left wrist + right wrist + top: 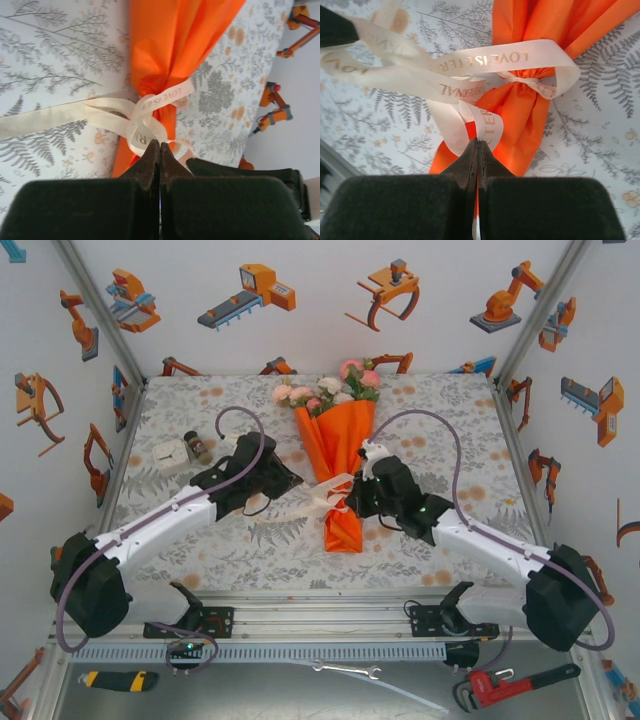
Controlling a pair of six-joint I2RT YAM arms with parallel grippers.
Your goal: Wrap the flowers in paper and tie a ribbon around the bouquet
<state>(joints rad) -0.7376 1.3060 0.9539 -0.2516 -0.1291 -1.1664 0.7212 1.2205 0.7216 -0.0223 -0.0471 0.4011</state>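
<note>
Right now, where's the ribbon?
Top view, table centre: the ribbon is knotted round the paper at its waist, between left gripper and right gripper, each shut on a strand.

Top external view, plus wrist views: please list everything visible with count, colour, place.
flowers: one bunch, pink and cream, above the paper
paper: one, orange, table centre
ribbon: one, cream, tied around the paper
box: one, white, table left
bottle: one, dark, beside the box
utility knife: one, yellow-black, near tray, left
spanner: one, silver, near tray, middle
pipe wrench: one, red, near tray, right
left gripper: one, black, shut on the ribbon
right gripper: one, black, shut on the ribbon
</note>
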